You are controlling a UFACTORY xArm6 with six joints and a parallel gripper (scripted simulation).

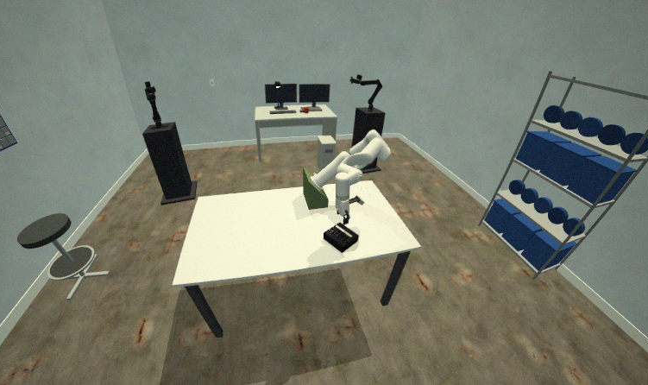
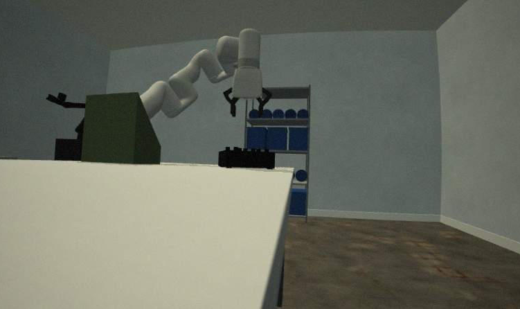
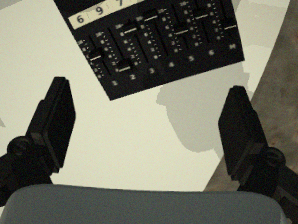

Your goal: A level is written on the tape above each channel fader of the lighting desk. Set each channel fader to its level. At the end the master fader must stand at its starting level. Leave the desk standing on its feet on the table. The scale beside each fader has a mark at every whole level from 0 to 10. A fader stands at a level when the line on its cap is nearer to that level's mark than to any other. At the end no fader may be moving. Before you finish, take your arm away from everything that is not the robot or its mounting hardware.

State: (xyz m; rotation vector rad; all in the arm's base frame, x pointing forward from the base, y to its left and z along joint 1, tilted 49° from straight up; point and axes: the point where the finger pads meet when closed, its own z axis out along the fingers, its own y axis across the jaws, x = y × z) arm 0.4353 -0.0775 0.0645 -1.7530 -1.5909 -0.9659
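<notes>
The black lighting desk (image 1: pixel 339 236) stands flat on the white table near its right front edge; it also shows in the side view (image 2: pixel 246 159). My gripper (image 2: pixel 246 107) hangs well above the desk, pointing down, open and empty. Its two dark fingers frame the wrist view (image 3: pixel 149 132).
A green wedge-shaped box (image 1: pixel 314 190) stands on the table behind the desk, next to the arm's base; it also shows in the side view (image 2: pixel 118 128). The table's right edge (image 2: pixel 288 199) is close to the desk. A shelf with blue boxes (image 1: pixel 572 172) stands far right.
</notes>
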